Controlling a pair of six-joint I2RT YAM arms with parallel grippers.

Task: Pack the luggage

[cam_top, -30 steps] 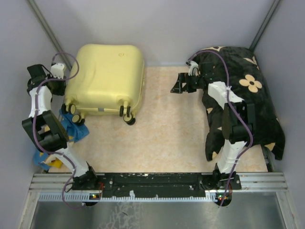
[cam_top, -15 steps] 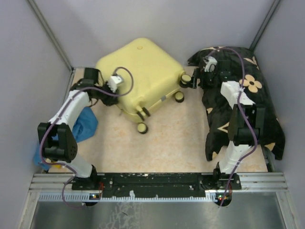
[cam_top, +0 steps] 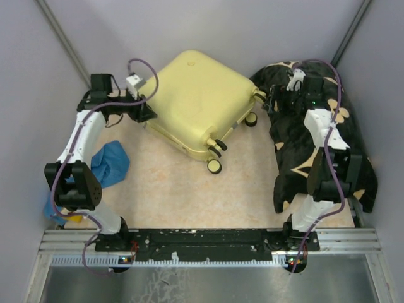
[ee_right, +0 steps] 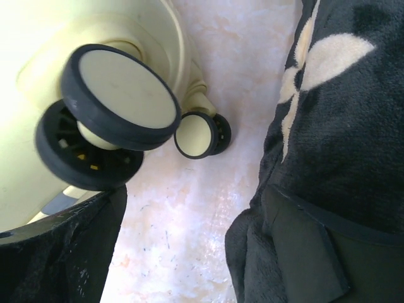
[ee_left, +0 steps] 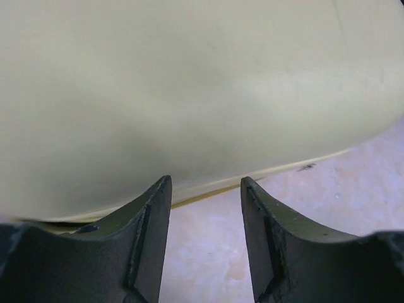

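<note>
Luggage point(cam_top: 199, 101): shell closed and lying flat at the rear centre of the table point(cam_top: 189, 196), turned on a diagonal. Contents hidden. Its wheels point(cam_top: 214, 166) face front-right.

Black flowered cloth point(cam_top: 328, 158): heaped along the right side, outside the case. Blue cloth point(cam_top: 112, 163): on the table at left, apart from the case.

Left arm reaches back. The left gripper point(cam_top: 144, 112) is at the case's left corner, jaws moderately apart with nothing between them, tips against the shell.

Right arm is stretched over the black cloth. The right gripper point(cam_top: 268, 101) is at the wheeled right corner, jaws wide and holding nothing.
</note>
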